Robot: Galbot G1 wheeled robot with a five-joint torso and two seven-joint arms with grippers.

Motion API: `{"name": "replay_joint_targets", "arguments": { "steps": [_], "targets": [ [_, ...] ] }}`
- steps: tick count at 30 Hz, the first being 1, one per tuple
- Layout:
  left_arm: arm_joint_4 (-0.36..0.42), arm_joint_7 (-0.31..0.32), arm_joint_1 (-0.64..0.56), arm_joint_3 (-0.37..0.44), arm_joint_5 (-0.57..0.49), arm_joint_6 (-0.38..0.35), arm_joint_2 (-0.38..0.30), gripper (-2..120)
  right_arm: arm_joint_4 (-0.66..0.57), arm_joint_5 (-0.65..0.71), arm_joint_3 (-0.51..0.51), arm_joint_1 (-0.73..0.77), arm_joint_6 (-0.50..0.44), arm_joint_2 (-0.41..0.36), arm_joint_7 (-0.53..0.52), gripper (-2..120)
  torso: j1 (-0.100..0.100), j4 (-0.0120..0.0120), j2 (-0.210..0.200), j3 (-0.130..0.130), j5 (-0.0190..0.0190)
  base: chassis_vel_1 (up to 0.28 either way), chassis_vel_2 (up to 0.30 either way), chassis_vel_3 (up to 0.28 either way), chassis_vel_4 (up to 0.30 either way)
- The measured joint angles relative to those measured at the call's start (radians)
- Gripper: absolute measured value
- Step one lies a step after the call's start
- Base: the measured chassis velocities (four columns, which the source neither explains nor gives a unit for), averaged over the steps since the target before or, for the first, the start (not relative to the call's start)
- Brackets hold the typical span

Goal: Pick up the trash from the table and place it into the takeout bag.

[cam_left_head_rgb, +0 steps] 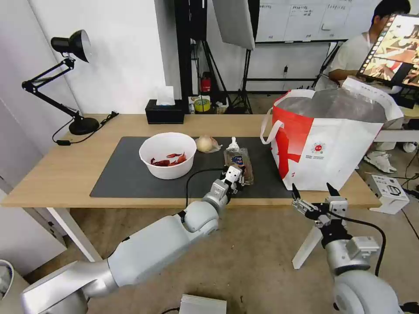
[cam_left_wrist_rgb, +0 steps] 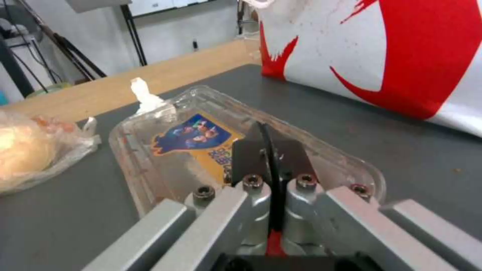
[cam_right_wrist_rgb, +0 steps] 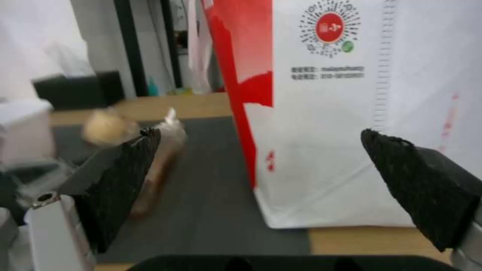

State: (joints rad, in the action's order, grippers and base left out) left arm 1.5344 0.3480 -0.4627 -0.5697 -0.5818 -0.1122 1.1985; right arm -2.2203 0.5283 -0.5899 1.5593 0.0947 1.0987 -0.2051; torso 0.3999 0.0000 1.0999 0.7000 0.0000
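The left end effector is pressed together at the near end of the clear plastic tray, fingers nearly touching; whether it pinches the rim cannot be told. The tray lies on the dark grey mat of the table and carries a blue-and-yellow label with writing too small to read. Just past it lie a white paper wad and the wrapped beige ball, with the white bowl of red scraps nearby. The right end effector hangs spread wide before the takeout bag, whose round red logo sits above small print.
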Motion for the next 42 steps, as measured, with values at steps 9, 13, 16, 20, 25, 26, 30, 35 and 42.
{"name": "replay_joint_targets", "arguments": {
  "steps": [9, 13, 16, 20, 25, 26, 30, 35, 42],
  "targets": [
    [-0.013, 0.001, 0.017, -0.019, 0.001, -0.006, 0.000, 0, -0.014, 0.260, 0.005, -0.081, 0.065, -0.027, -0.056, 100, 0.000, 0.0000, 0.000, 0.000, 0.0000, 0.000, 0.000, 0.000, 0.000],
    [-0.016, 0.002, 0.020, -0.022, 0.000, -0.007, 0.000, 0, -0.022, 0.397, 0.007, -0.125, 0.097, -0.031, -0.093, 100, 0.000, 0.0000, 0.000, 0.000, 0.0000, 0.000, 0.000, 0.000, 0.000],
    [-0.016, 0.002, 0.021, -0.023, -0.001, -0.008, -0.002, 0, -0.028, 0.510, 0.007, -0.157, 0.119, -0.032, -0.127, 100, 0.000, 0.0000, 0.000, 0.000, 0.0000, 0.000, 0.000, 0.000, 0.000],
    [-0.018, 0.003, 0.021, -0.025, -0.001, -0.008, -0.002, 0, -0.024, 0.658, 0.012, -0.207, 0.150, -0.032, -0.179, 100, 0.000, 0.0000, 0.000, 0.000, 0.0000, 0.000, 0.000, 0.000, 0.000],
    [-0.018, 0.004, 0.021, -0.025, -0.002, -0.008, -0.002, 0, 0.032, 0.769, 0.033, -0.282, 0.182, -0.035, -0.221, 100, 0.000, 0.0000, 0.000, 0.000, 0.0000, 0.000, 0.000, 0.000, 0.000],
    [-0.018, 0.004, 0.021, -0.025, -0.003, -0.008, -0.003, 0, 0.045, 0.780, 0.038, -0.297, 0.188, -0.036, -0.226, 100, 0.000, 0.0000, 0.000, 0.000, 0.0000, 0.000, 0.000, 0.000, 0.000],
    [-0.016, 0.006, 0.021, -0.025, -0.008, -0.007, -0.006, 0, 0.109, 0.822, 0.070, -0.373, 0.211, -0.037, -0.246, 100, 0.000, 0.0000, 0.000, 0.000, 0.0000, 0.000, 0.000, 0.000, 0.000],
    [-0.015, 0.009, 0.022, -0.024, -0.014, -0.006, -0.008, 0, 0.158, 0.866, 0.098, -0.443, 0.238, -0.034, -0.252, 100, 0.000, 0.0000, 0.000, 0.000, 0.0000, 0.000, 0.000, 0.000, 0.000],
    [-0.014, 0.012, 0.025, -0.023, -0.020, -0.005, -0.008, 0, 0.226, 0.895, 0.161, -0.531, 0.297, -0.022, -0.265, 100, 0.000, 0.0000, 0.000, 0.000, 0.0000, 0.000, 0.000, 0.000, 0.000]
  ]
}}
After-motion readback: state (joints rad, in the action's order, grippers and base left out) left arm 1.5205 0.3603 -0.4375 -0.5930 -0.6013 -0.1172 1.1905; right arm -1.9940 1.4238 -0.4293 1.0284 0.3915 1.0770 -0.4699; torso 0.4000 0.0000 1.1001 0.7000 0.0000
